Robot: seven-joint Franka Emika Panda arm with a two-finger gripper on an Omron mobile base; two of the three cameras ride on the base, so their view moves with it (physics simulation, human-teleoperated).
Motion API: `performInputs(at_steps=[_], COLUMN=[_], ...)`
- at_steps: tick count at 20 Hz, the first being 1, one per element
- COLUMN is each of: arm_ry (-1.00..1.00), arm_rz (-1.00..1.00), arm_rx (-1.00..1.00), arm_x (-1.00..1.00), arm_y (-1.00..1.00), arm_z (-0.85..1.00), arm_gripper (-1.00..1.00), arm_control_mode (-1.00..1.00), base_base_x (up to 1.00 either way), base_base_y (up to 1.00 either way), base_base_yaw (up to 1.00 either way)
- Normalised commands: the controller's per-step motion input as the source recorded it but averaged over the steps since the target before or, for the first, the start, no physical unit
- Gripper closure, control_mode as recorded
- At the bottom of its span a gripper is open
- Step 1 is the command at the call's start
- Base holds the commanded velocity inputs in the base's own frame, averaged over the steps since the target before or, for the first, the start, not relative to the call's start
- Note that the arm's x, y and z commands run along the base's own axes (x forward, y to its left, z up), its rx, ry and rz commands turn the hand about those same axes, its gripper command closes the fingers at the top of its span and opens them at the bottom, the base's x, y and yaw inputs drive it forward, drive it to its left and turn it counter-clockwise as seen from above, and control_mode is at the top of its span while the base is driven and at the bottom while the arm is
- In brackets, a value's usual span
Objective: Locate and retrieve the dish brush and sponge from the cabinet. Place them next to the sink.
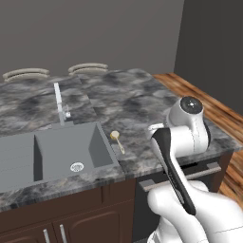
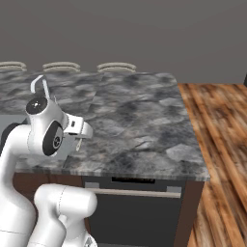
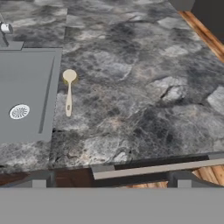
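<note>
In the left base view the dish brush is lying flat on the counter, just beside the right rim of the sink, its round cream head pointing toward the far edge and its thin handle trailing toward the front edge; the faucet is standing behind the basin, and the arm is folding up from the lower right with its wrist hanging over the counter's front edge. In the right base view the arm's upper joints are sitting over the counter's front left corner, with bare marbled stone stretching toward the wooden floor on the right, and the gripper itself is too hidden there to judge. In the hand view the brush is resting parallel to the sink's right wall, near it but not touching, with the drain showing in the basin and a drawer handle running below the counter's front edge; the gripper is standing fully spread and carrying nothing. The brush looks already placed, so the sponge seems to be the piece remaining, and no sponge is visible here. To do this step well, the arm should be lifting clear without brushing the handle, then turning toward the cabinet with the gripper kept wide.
</note>
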Motion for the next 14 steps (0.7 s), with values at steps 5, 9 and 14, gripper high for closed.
performInputs(at_steps=[5, 9, 14], arm_ry=[0.00, 0.00, 0.00], arm_rz=[0.00, 0.00, 0.00], arm_rx=[0.00, 0.00, 0.00], arm_x=[0.00, 0.00, 0.00], arm_y=[0.00, 0.00, 0.00], arm_z=[0.00, 0.00, 0.00], arm_gripper=[-1.00, -1.00, -1.00], arm_control_mode=[1.00, 1.00, 1.00], base_base_x=[0.00, -0.02, 0.00], base_base_y=[0.00, -0.17, -0.06], base_base_yaw=[0.00, -0.22, -0.46])
